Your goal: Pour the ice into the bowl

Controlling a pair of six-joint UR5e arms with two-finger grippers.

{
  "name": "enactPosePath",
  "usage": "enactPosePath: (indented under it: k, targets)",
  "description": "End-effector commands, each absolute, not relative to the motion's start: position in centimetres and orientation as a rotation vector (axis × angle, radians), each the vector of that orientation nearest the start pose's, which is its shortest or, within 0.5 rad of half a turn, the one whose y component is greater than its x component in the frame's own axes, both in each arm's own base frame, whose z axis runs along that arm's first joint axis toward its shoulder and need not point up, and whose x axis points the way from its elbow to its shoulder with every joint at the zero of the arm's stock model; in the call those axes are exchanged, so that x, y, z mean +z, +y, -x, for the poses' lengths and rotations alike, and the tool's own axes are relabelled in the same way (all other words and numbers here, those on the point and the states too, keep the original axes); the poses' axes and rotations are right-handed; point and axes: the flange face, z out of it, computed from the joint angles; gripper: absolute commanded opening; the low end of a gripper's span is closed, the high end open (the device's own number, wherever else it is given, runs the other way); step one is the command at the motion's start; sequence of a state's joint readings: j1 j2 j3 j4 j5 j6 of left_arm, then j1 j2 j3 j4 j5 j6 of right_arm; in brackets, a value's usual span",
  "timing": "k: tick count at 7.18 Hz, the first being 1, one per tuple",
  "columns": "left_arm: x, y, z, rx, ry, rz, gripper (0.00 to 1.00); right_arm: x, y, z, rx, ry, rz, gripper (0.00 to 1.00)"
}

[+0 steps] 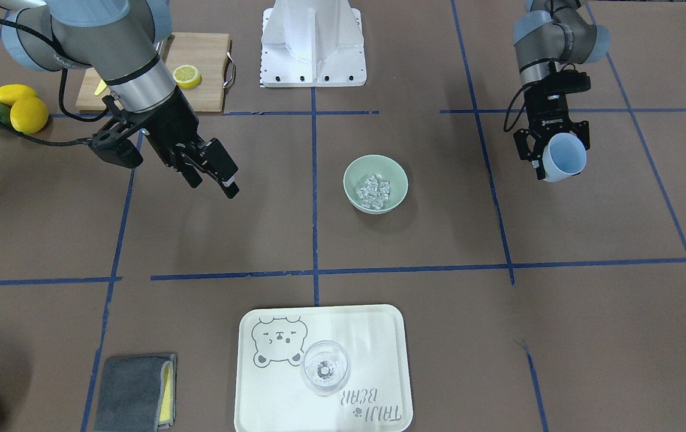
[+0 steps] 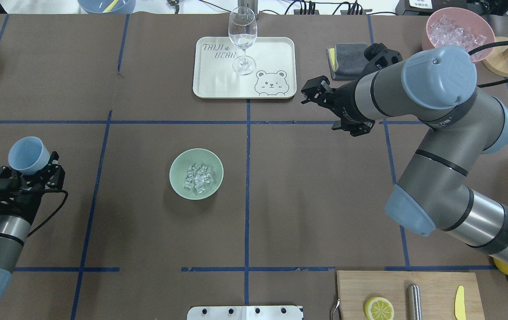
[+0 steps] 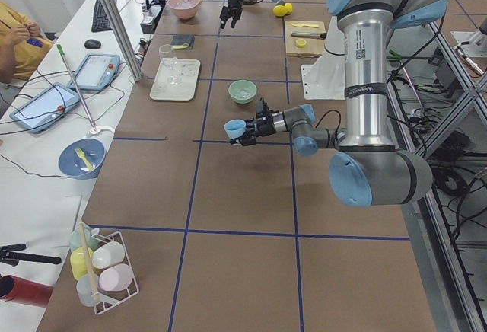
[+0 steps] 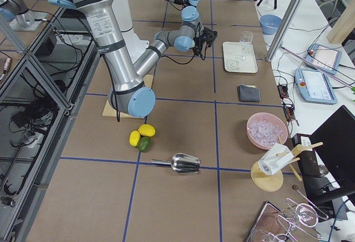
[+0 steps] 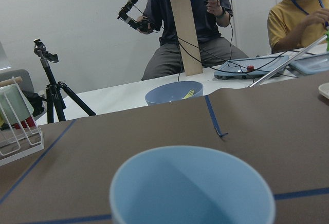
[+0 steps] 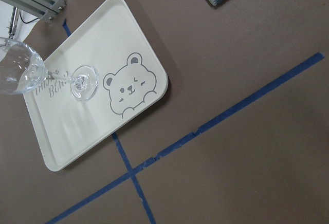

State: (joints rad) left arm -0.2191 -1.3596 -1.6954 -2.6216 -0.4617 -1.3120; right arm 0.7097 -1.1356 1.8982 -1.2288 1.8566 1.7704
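Observation:
The pale mint-green bowl (image 2: pixel 177 165) stands near the table's middle and holds the ice (image 2: pixel 198 178), a heap of small clear cubes. The bowl (image 1: pixel 395 173) and the ice (image 1: pixel 375 191) also show in the front view. My left gripper (image 2: pixel 32 171) is shut on a light blue cup (image 2: pixel 26 154), held above the table well to the left of the bowl. In the left wrist view the cup (image 5: pixel 190 188) shows no ice inside. My right gripper (image 1: pixel 214 183) is open and empty, above the table on the bowl's other side.
A cream bear tray (image 2: pixel 271 53) with a wine glass (image 2: pixel 242 35) lies at the far side. A grey cloth (image 2: pixel 347 55) and a pink bowl of ice (image 2: pixel 458 29) are far right. A cutting board (image 2: pixel 431 293) with a lemon slice (image 2: pixel 379 308) is at the near right.

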Motion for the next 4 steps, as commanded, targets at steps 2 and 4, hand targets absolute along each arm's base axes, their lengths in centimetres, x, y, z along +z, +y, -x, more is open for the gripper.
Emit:
enactPosePath:
  k: [2, 4]
  targets:
    - [63.4, -29.7, -30.9, -0.465, 0.571, -1.265, 0.00, 22.1, -46.1, 37.5, 0.646, -1.168, -0.037, 1.00]
    - [64.5, -29.9, -32.0, -0.457, 0.567, -1.262, 0.00, 22.0, -46.0, 37.3, 0.646, -1.169, -0.039, 1.00]
